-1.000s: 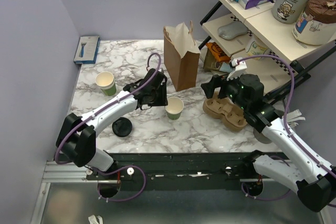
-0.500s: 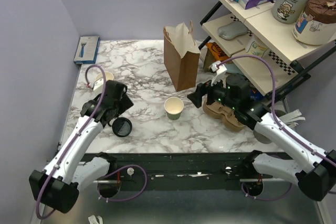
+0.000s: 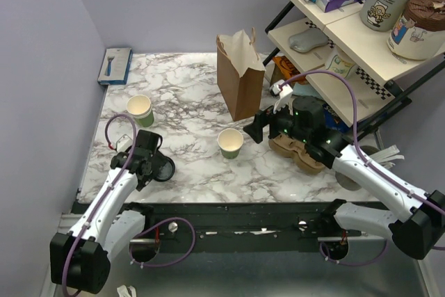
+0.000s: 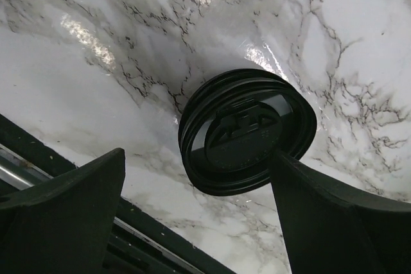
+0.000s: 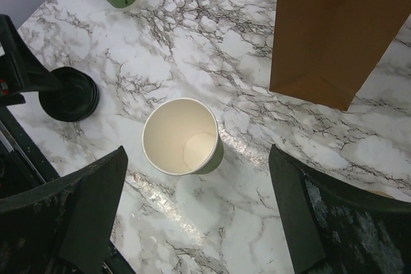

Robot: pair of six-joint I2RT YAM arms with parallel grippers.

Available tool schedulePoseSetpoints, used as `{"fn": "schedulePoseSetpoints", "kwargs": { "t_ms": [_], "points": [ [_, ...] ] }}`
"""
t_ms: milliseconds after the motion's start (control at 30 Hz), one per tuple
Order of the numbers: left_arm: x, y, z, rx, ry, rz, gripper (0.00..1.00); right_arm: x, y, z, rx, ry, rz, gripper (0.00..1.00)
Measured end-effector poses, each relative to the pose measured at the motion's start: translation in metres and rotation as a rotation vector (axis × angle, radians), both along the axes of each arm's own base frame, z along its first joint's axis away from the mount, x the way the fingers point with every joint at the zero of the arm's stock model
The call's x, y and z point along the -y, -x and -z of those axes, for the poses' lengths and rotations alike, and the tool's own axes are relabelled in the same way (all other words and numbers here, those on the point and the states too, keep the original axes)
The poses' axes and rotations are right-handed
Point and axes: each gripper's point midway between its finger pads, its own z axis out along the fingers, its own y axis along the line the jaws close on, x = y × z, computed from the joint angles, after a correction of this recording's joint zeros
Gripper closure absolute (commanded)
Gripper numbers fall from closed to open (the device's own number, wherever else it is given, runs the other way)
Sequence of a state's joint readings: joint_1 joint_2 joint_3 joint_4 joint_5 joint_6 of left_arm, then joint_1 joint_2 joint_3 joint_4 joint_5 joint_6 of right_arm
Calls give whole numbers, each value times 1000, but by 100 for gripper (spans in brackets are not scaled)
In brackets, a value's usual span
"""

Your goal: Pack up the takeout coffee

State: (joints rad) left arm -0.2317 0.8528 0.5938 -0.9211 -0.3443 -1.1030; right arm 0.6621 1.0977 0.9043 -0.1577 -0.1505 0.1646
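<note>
Claws stand wide: left gripper (image 4: 198,158) over the black lid (image 4: 247,131) lying flat at the near left of the table (image 3: 195,95), right gripper (image 5: 198,155) over the lidless green cup (image 5: 182,136) mid-table, near the brown bag (image 5: 334,30).

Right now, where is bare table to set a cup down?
Bare marble between the left cup and the bag, and along the near edge between lid and tray. Crowded where the right hand sits between bag and tray.
</note>
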Motion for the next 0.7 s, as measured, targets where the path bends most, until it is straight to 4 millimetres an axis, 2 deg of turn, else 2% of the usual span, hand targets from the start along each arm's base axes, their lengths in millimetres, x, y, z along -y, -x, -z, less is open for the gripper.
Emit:
{"fn": "schedulePoseSetpoints", "kwargs": {
  "t_ms": [100, 333, 500, 700],
  "points": [
    [7, -3, 14, -16, 29, 20, 16, 0, 0, -1, 3, -2, 0, 2],
    [19, -21, 23, 9, 62, 76, 32, 2, 1, -5, 14, -6, 6, 7],
    [29, -32, 30, 18, 98, 126, 33, 3, 1, -8, 26, -5, 7, 8],
    [49, -53, 28, 78, 167, 207, 35, 4, 1, -8, 28, -5, 8, 8]
  ]
}}
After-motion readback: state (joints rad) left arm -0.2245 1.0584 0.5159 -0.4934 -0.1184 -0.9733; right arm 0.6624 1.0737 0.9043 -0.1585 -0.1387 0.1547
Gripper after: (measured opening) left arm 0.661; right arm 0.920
